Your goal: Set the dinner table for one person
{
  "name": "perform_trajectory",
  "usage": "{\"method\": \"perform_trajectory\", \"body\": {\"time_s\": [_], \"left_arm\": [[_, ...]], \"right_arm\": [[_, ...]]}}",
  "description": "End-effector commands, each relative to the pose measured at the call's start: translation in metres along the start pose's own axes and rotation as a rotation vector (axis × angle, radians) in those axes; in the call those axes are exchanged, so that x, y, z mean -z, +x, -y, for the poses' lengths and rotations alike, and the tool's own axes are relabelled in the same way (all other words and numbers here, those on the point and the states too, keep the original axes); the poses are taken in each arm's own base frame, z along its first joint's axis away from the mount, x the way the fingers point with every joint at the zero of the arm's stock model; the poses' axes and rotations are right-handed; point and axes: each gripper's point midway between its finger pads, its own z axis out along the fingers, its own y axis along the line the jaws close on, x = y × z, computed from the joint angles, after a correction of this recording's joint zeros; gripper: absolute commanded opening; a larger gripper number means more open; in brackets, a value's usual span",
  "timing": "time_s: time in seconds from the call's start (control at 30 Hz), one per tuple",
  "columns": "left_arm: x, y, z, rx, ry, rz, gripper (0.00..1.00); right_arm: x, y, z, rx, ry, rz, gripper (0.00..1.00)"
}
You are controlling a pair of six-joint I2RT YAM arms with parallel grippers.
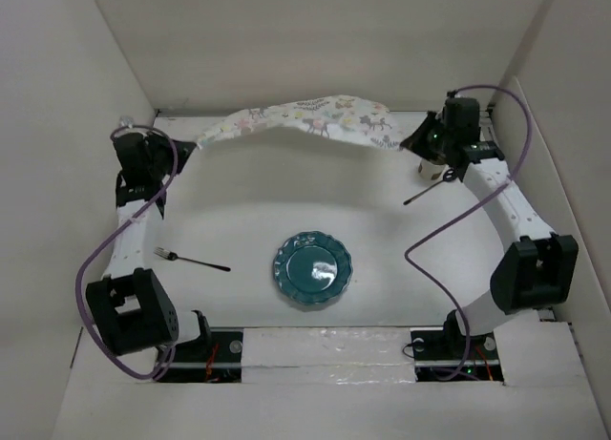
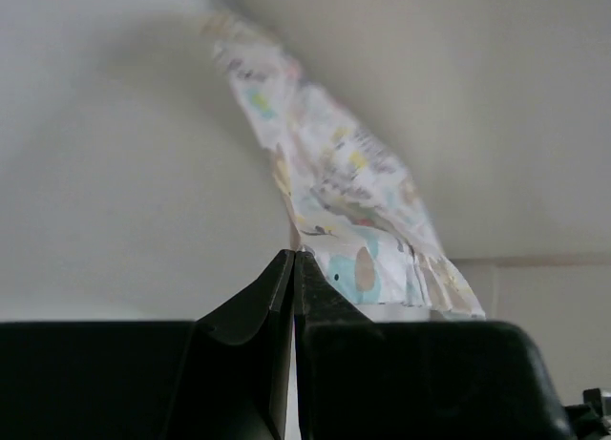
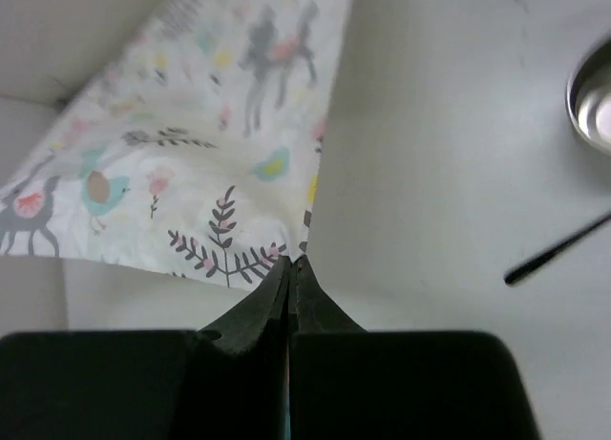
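- White matte bench [image 1: 248,197] observed underneath, walled by panels [image 1: 315,39].
- Pinched one placemat [image 1: 305,115] corner in left claw [image 2: 293,259], held above far edge.
- Pinched opposite corner in right claw [image 3: 289,263].

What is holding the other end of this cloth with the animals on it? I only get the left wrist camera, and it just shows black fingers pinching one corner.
Observer: The right gripper is shut on the opposite corner of the animal-and-leaf patterned cloth placemat, so it hangs stretched between that and the left gripper.
Operator: Is there a plate anywhere?
Observer: Yes. A round teal scalloped plate sits on the white tabletop, at the middle of the near side.
Operator: And a fork?
Observer: A slim metal fork lies flat to the left of the plate, not touching it.
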Motion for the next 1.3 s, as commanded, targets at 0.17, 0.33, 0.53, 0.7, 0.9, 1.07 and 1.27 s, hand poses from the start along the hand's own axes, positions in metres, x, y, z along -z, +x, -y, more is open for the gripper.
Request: {"method": "perform_trajectory", "body": {"time_s": [0.17, 0.33, 0.53, 0.7, 0.9, 1.07, 1.27], "left_arm": [[-0.016, 0.099, -0.132, 0.061, -0.205, -0.230, 0.00], [-0.008, 0.123, -0.164, 0.053, -0.286, -0.295, 0.00], [0.018, 0.142, -0.191, 0.024, -0.403, -0.351, 0.00], [0.038, 0.152, -0.204, 0.001, -0.476, -0.390, 0.00], [0.055, 0.154, -0.214, -0.032, -0.534, -0.391, 0.00], [0.068, 0.159, -0.219, -0.050, -0.557, -0.400, 0.00], [0.082, 0.168, -0.226, -0.064, -0.586, -0.429, 0.00]], "right_arm": [[-0.057, 0.119, 0.088, -0.039, 0.167, -0.257, 0.00], [-0.053, 0.145, 0.113, -0.039, 0.236, -0.302, 0.00], [-0.029, 0.163, 0.126, -0.038, 0.262, -0.327, 0.00], [-0.012, 0.175, 0.139, -0.051, 0.280, -0.347, 0.00], [0.005, 0.183, 0.152, -0.063, 0.308, -0.367, 0.00], [0.013, 0.191, 0.160, -0.069, 0.324, -0.385, 0.00], [0.018, 0.201, 0.163, -0.071, 0.329, -0.418, 0.00]]}}
